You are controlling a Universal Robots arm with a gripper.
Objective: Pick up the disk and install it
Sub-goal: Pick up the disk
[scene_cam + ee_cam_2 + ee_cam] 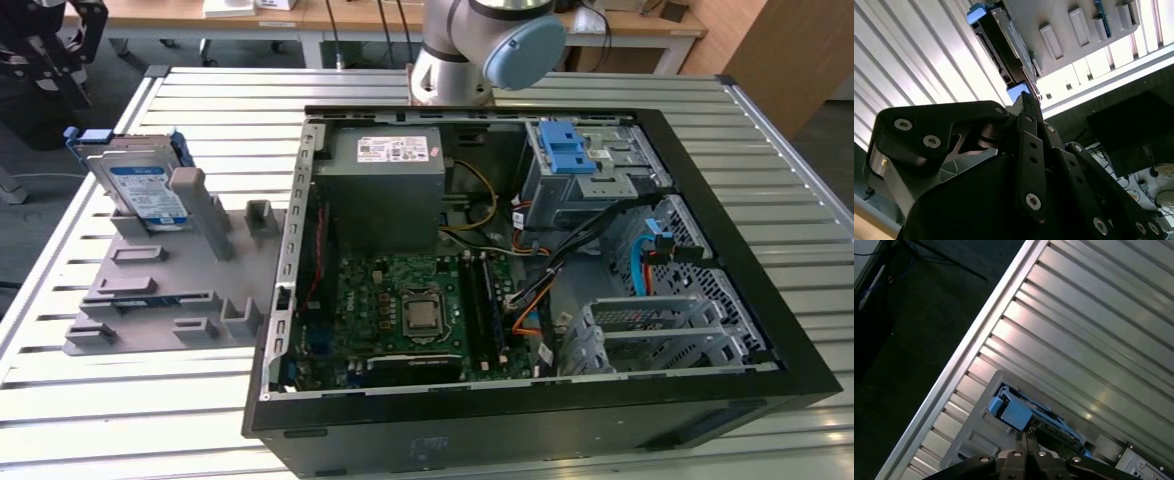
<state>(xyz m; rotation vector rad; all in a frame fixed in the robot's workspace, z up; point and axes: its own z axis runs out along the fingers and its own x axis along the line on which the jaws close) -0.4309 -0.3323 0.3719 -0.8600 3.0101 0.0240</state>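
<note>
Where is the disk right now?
At the exterior view's left, the disk stands on edge in the grey holder on the table, beside the open computer case.

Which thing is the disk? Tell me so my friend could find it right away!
Find the big open computer case, then look to the exterior view's left at the grey plastic rack beside it. The disk stands on edge at the rack's far end: flat silver metal with blue rails and a blue-and-white label, unlike the plain grey posts.
</note>
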